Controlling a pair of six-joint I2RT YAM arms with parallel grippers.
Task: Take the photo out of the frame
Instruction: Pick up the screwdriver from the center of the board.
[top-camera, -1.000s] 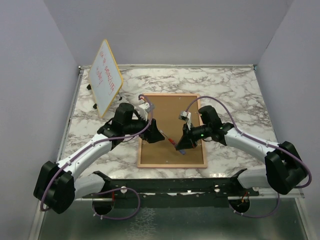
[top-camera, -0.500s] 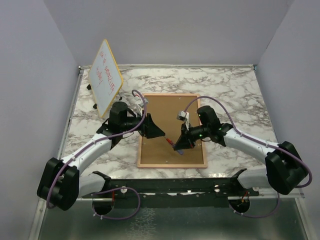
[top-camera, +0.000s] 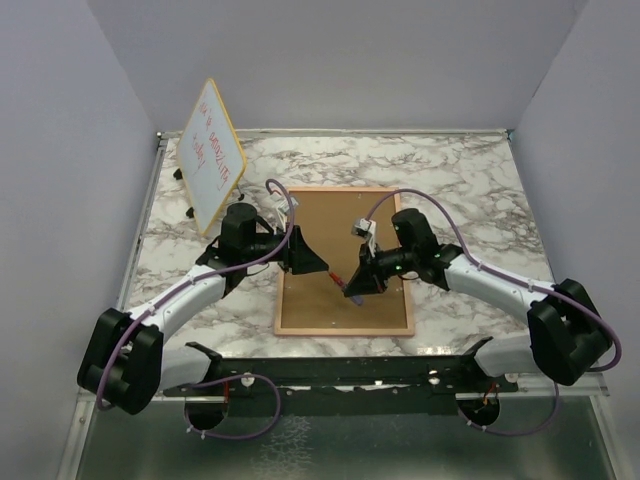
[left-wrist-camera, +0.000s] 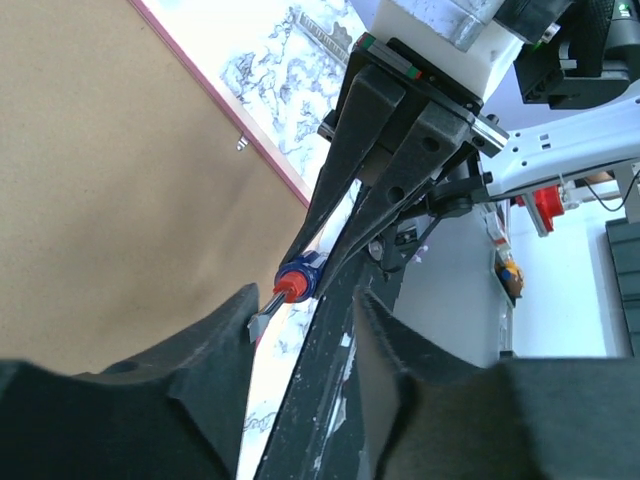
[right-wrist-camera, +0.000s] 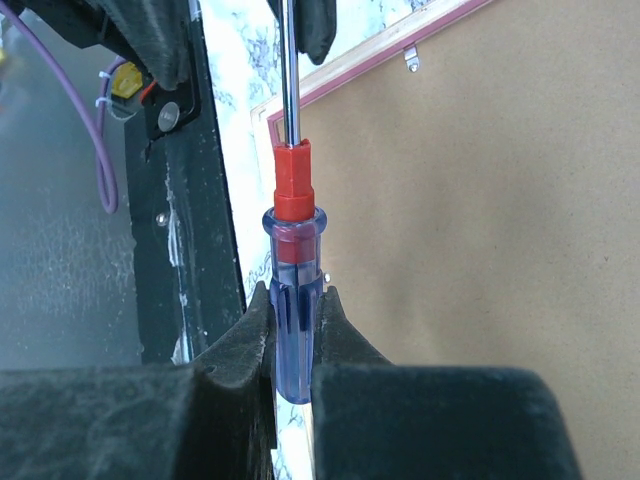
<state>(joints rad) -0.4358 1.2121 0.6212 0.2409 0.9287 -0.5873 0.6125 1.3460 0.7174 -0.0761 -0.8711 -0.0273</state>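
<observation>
Currently right gripper (right-wrist-camera: 293, 295) is clamped on the screwdriver (right-wrist-camera: 296, 345) handle, shaft pointing at left gripper (left-wrist-camera: 307, 300), whose jaws stand partly apart, empty (tip just by one finger). Frame (top-camera: 345, 215) lies back-up beneath both on the table (top-camera: 470, 170)

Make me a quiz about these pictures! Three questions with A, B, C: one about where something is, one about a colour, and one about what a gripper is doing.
1. Where does the whiteboard stand on the table? A far left corner; B near right corner; C the middle.
2. What colour is the screwdriver handle? A green; B blue; C yellow.
3. The right gripper is: A open and empty; B shut on the screwdriver; C out of sight.

Answers: 1 A, it stands tilted at the far left in the top view. 2 B, the handle is see-through blue below a red collar. 3 B, both fingers press the handle.
</observation>
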